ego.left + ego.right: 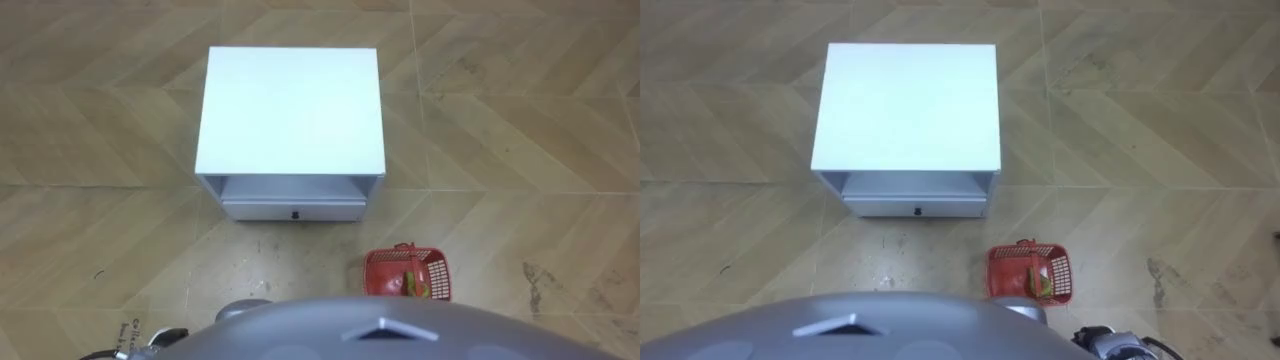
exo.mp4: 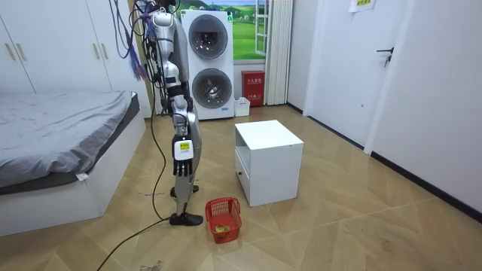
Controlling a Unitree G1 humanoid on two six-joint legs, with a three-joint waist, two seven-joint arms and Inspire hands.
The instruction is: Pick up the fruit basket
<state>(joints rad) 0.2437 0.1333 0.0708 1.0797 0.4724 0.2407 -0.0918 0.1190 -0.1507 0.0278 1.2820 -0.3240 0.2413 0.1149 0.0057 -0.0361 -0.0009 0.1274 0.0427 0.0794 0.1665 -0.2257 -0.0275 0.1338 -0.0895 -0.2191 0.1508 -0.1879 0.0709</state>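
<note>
Herringbone wood floor (image 1: 80,150) in the left eye view: the red fruit basket (image 1: 383,270) sits on it, near the front right corner of a white nightstand (image 1: 290,110). The left hand (image 1: 160,340) edges in at lower left (state cannot be told). In the room view, the robot stands upright, its right hand (image 2: 181,167) hanging with fingers relaxed and empty.

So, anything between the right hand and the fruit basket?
Nothing visible. The right hand hangs open at the robot's side; the fruit basket sits on the floor below it, by the robot's foot. The white cabinet stands apart, beyond the basket.
</note>
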